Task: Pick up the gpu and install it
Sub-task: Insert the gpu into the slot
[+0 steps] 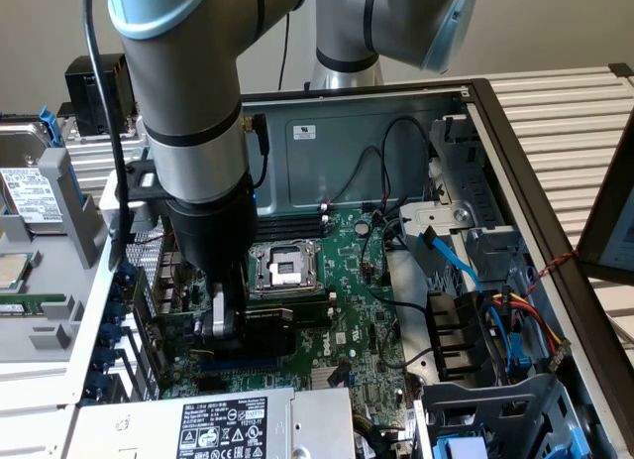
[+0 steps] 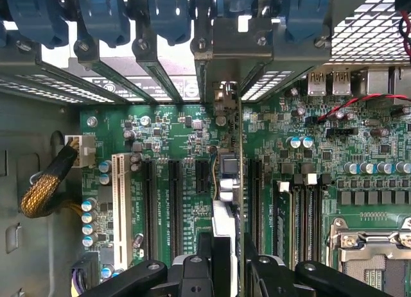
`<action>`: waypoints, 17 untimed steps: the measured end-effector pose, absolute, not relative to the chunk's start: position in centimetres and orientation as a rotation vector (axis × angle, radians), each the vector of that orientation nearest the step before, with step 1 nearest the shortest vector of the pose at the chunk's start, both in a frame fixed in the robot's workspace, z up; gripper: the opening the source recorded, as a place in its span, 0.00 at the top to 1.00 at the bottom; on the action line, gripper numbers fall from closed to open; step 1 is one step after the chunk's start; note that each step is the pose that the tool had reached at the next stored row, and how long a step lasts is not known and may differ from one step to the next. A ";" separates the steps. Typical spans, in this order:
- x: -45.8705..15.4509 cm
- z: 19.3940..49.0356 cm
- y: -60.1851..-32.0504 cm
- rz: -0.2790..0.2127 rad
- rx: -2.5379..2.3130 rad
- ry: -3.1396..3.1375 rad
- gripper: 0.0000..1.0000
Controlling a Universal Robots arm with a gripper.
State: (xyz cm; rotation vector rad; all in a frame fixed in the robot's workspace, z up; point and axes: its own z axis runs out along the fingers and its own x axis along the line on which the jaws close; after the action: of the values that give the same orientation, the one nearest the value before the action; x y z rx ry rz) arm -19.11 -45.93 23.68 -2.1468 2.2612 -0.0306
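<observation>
the grey universal robots arm reaches down into the open black desktop computer case, and its black two-finger gripper stands low over the large green motherboard. the gripper is partly closed, its fingers pressed against the two faces of the gpu, a small green circuit card seen edge-on in the wrist view as a thin vertical strip running forward from between the fingers toward the silver metal end bracket at the rear of the case. the card is therefore held, not lying loose; in the exterior view it appears as a dark block just below the gripper, low against the board. the governing relation is alignment: the long axis of the card runs parallel to the row of long black expansion slots, and the card sits directly in line with one slot position between the short black slot and the next long black slot. the bracket end points toward the row of blue plastic retention clips and the slotted rear openings. judged from the wrist view, the card stands upright with no visible tilt to either side. whether its lower edge connector is fully seated in the slot or only resting on it cannot be determined, since the card body hides the contact line.
</observation>
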 end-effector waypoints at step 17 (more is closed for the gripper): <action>-19.1 23.6 -45.9 -0.031 -2.146 2.260 0.72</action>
State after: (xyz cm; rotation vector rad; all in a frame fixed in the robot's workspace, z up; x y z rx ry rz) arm -19.10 -45.94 23.58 -2.1457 2.2598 -0.0310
